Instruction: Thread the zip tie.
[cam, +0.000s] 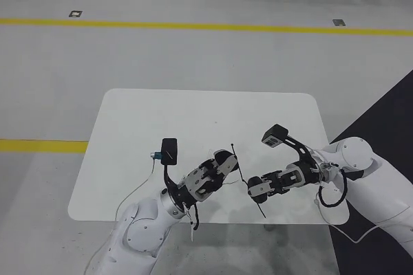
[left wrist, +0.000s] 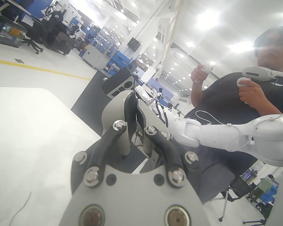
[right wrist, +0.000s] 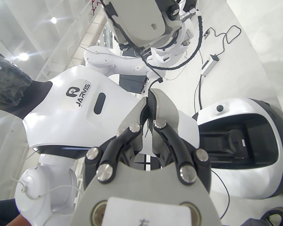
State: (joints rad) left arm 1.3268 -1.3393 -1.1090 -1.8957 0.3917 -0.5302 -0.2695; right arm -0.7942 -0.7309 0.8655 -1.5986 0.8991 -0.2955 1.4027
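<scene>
the left gripper (cam: 228, 162) and the right gripper (cam: 252, 189) are each clamped shut on the thin black zip tie (cam: 234, 155). the tie runs between them over the white table (cam: 193, 117), near the middle of its near edge, with both ends sticking out past the fingers.

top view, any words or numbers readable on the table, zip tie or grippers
None readable: the table, the zip tie, the left gripper and the right gripper bear no legible words, numbers or labels here.
The floor plates are too small to tell.
</scene>
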